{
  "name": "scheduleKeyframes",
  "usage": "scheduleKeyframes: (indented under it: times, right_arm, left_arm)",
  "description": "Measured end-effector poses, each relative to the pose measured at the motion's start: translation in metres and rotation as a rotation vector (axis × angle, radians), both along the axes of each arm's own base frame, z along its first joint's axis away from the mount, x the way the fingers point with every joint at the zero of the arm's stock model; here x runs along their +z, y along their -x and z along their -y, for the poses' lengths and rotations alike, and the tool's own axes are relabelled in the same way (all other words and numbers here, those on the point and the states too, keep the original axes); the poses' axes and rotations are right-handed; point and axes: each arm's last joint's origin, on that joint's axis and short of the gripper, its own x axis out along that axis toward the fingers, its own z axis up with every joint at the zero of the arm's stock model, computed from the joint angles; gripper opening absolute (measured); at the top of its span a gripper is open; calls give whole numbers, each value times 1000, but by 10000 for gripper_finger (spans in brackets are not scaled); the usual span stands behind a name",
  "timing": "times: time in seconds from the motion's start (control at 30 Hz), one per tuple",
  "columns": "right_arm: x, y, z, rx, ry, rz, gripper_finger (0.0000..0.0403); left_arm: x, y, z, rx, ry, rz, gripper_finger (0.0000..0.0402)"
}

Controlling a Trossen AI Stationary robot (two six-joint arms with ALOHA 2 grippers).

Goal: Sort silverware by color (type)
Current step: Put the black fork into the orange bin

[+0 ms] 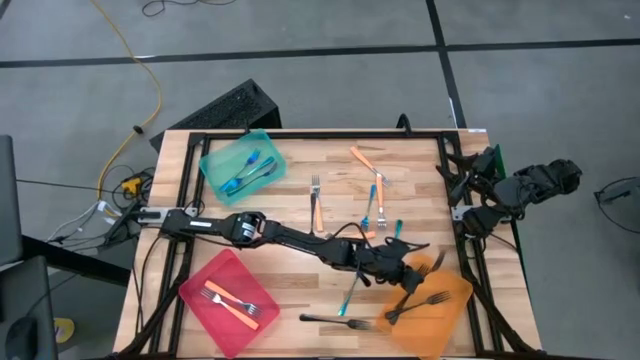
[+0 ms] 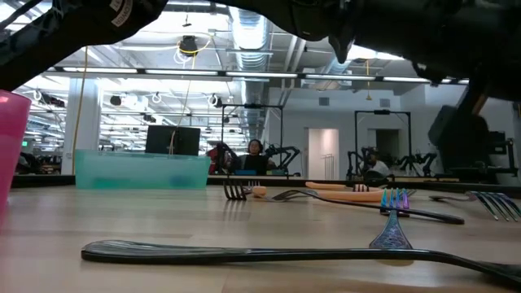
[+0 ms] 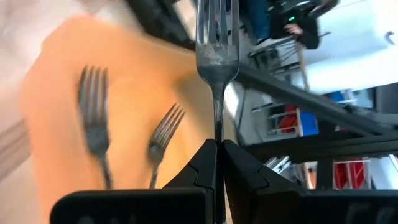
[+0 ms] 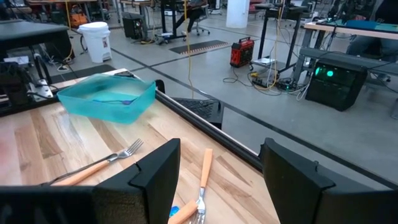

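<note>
My left gripper [image 3: 216, 144] reaches across the table to the orange tray [image 1: 455, 300] at the near right and is shut on a black fork [image 3: 216, 56]. Two more black forks [image 3: 93, 106] [image 3: 163, 134] lie in that tray [image 3: 62, 68]. The teal tray [image 1: 243, 163] at the far left holds blue forks. Two orange-handled forks lie in the red tray [image 1: 228, 300] at the near left. Loose orange forks [image 1: 316, 205], teal forks [image 1: 350, 290] and a black fork [image 1: 335, 320] lie flat on the wood. My right gripper [image 4: 221, 162] waits open at the table's right edge. My left gripper pinches the black fork's slim handle [image 3: 216, 127] between its two fingers. The fork runs on in line with the fingers, tines foremost, past the fingertips. It is lifted clear above the orange tray; the handle's rear part is hidden between the fingers.
A dark frame rail [image 1: 300, 135] runs round the table top. The left arm [image 1: 290, 237] lies stretched over the table's middle, above some loose forks. In the low view a black fork [image 2: 285, 254] lies close in front, with a teal fork [image 2: 395, 216] behind it.
</note>
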Motion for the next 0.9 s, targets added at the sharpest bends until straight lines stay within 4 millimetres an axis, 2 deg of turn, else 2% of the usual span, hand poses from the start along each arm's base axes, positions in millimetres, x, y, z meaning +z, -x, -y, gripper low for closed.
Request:
scheduleKeyframes:
  times: [0.9]
  right_arm:
    - [0,0,0,0,0,0,242]
  left_arm:
    - [-11,5,0,15,11,-128,0]
